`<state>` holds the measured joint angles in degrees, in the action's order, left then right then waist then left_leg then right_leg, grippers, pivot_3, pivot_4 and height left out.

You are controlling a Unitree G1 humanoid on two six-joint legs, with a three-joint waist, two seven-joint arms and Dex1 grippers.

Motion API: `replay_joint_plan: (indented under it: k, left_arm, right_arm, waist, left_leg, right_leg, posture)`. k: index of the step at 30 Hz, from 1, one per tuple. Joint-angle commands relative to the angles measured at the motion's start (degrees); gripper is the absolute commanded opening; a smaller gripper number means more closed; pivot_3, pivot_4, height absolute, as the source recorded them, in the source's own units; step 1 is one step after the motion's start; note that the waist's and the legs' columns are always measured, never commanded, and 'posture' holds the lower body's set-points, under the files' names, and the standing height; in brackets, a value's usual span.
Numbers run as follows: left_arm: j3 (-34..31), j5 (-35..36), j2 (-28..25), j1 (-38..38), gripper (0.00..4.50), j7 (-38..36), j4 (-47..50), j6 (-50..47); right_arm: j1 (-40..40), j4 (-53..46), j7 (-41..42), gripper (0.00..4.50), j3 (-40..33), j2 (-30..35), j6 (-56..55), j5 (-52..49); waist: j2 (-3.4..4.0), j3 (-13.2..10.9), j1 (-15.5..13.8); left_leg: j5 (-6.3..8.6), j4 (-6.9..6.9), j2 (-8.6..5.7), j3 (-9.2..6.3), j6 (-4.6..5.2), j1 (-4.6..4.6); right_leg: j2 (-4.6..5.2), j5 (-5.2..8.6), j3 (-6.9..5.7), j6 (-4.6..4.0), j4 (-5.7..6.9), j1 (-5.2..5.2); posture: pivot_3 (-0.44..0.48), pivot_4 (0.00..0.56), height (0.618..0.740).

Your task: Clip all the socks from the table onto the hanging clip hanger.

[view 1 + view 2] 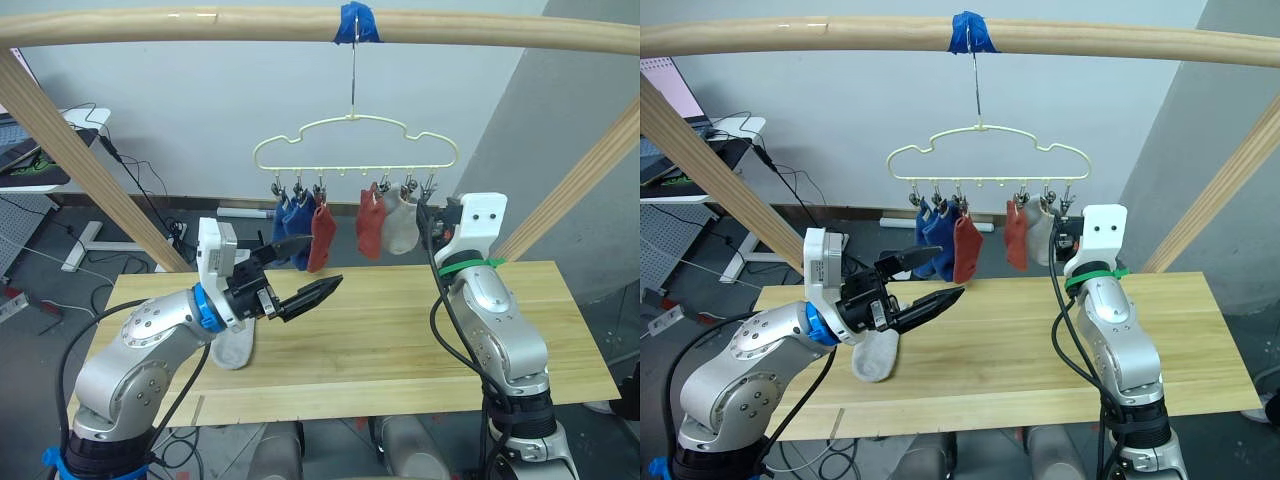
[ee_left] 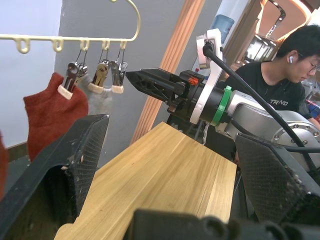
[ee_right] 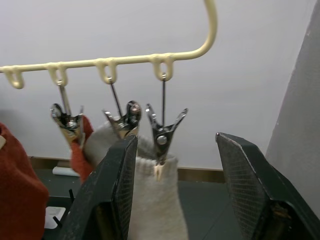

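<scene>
Left claw [image 1: 300,270] apart above grey sock [image 1: 234,348] flat on table [image 1: 400,340], toe nearward; right claw [image 3: 175,190] apart.

Grey sock on the desk [image 1: 232,350]: its upper part is covered by the left arm; only the rounded end shows.
Right tool [image 2: 150,82]: in the head views it is hidden behind its own white wrist housing [image 1: 478,225].
Blue socks [image 1: 290,218]: they overlap each other, and the left tool [image 1: 305,270] covers their lower ends, so their outlines cannot be separated.
Hung grey sock [image 3: 155,200]: cut off by the lower edge of the right wrist view, one dark finger [image 3: 107,195] covering its side.
Clip hanger [image 3: 120,61]: its hook and far end are cropped out of the right wrist view.
</scene>
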<state>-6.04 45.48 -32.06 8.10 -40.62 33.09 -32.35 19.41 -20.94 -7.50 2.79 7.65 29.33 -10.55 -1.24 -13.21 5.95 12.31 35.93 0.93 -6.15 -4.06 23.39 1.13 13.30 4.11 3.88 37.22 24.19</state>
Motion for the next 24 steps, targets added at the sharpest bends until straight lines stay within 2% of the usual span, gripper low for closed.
replay_joint_plan:
  k: [1,24]
  left_arm:
    - [-1.0,1.71,-0.09,0.87,4.5,-0.13,1.77,0.46]
    - [-0.44,1.01,0.22,0.63,4.5,0.39,2.11,1.28]
  right_arm:
    - [1.34,-0.58,0.88,2.6,-1.39,-0.73,-1.66,0.82]
    - [4.51,3.17,3.44,2.6,-3.58,-2.95,-1.68,3.16]
  waist:
    - [0.0,0.0,-0.03]
    - [0.01,0.01,-0.75]
  left_leg:
    - [0.0,0.0,0.0,0.0,0.0,0.0]
    - [-0.01,0.04,-0.01,0.01,-0.01,-0.18]
  right_leg:
    - [0.0,0.0,0.0,0.0,0.01,0.0]
    - [0.0,0.02,0.01,-0.04,0.33,-0.03]
  posture:
    - [-0.083,0.157,0.74]
    - [-0.064,0.171,0.74]
